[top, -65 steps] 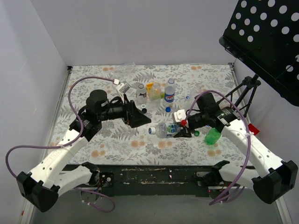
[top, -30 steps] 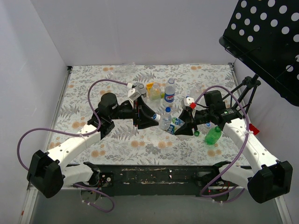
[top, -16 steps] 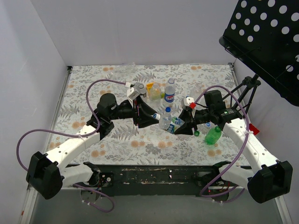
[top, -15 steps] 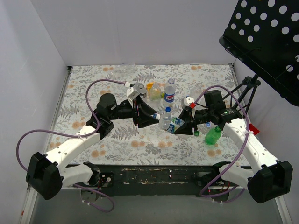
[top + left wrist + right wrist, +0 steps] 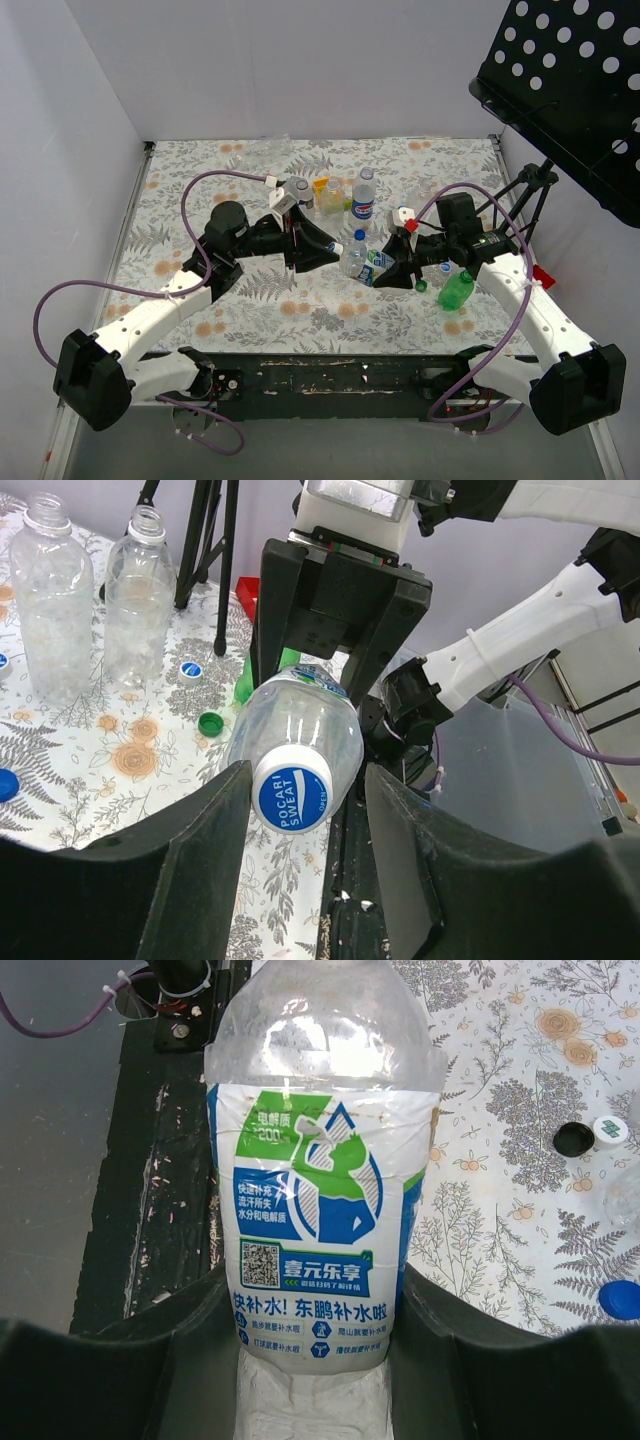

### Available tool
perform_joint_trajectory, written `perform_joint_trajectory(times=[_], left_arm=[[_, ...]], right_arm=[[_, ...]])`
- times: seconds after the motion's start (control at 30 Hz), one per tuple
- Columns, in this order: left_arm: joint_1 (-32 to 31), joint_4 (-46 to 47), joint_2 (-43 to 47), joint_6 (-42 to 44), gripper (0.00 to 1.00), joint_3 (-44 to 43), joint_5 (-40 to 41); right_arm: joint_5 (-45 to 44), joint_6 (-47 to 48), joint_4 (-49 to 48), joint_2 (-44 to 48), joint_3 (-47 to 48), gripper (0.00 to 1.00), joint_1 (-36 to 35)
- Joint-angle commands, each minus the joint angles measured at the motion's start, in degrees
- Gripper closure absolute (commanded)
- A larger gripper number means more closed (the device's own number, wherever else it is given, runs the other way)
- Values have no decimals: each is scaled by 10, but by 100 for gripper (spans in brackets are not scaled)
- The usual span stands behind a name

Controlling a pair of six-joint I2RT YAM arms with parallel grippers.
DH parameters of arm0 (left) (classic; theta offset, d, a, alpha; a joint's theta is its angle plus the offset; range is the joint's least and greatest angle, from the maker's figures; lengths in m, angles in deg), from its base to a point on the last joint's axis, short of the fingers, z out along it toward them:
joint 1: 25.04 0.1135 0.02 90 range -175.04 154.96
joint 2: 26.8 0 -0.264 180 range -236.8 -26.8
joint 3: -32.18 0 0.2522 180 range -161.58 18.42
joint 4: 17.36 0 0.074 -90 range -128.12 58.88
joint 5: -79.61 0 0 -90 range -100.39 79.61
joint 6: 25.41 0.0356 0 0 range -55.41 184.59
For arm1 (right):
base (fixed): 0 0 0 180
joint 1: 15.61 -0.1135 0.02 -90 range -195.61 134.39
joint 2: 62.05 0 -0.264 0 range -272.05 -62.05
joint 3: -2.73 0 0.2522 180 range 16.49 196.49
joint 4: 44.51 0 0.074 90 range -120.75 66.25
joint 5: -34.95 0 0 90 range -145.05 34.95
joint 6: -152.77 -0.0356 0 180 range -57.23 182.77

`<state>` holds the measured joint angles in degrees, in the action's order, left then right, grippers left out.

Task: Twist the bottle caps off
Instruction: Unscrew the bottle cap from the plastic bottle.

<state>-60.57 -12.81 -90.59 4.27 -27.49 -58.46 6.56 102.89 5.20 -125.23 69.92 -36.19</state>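
Partly done. Two uncapped clear bottles (image 5: 45,600) stand empty well beyond the left end effector (image 5: 300,780), with loose caps (image 5: 210,722) on the counter (image 5: 130,765) near them. The right end effector (image 5: 315,1300) pinches a seemingly empty labelled bottle (image 5: 315,1210). Its blue-and-white cap (image 5: 292,798), not yet off, sits inside the left end effector; pinched or not, I cannot tell.

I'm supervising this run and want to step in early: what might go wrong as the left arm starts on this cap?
1. The cap sits off-centre between the left fingers, with a gap on one side; closing may nudge the bottle sideways, or grip weakly and slip.
2. The right fingers clamp the bottle's labelled wall in mid-air; twisting could spin it in that grip or drop it.
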Motion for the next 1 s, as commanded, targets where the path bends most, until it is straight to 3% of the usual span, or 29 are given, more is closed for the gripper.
perform_joint_trajectory(times=[0.0,0.2,0.3,0.43,0.5,0.63,0.77,0.97], left_arm=[[-4,-17,4,15,56,-16,-1],[-4,-36,-3,14,74,-31,4],[-4,-65,-7,0,100,-44,20],[-4,-111,-4,-53,100,-58,56],[-4,-147,2,-118,100,-59,119],[-4,-328,-17,-296,100,-104,257],[-5,-463,-33,-452,100,-139,294],[-16,-485,-34,-496,100,-163,331]], right_arm=[[8,-8,-11,-2,-4,86,3],[4,-9,-10,-2,-4,86,3],[0,-9,-11,-2,-6,86,3],[-13,-14,-12,2,-6,86,3],[-23,-15,-16,5,-8,86,2],[-45,-21,-25,16,-17,86,5],[-54,-27,-35,17,-25,87,5],[-60,-26,-33,7,-22,87,5]])
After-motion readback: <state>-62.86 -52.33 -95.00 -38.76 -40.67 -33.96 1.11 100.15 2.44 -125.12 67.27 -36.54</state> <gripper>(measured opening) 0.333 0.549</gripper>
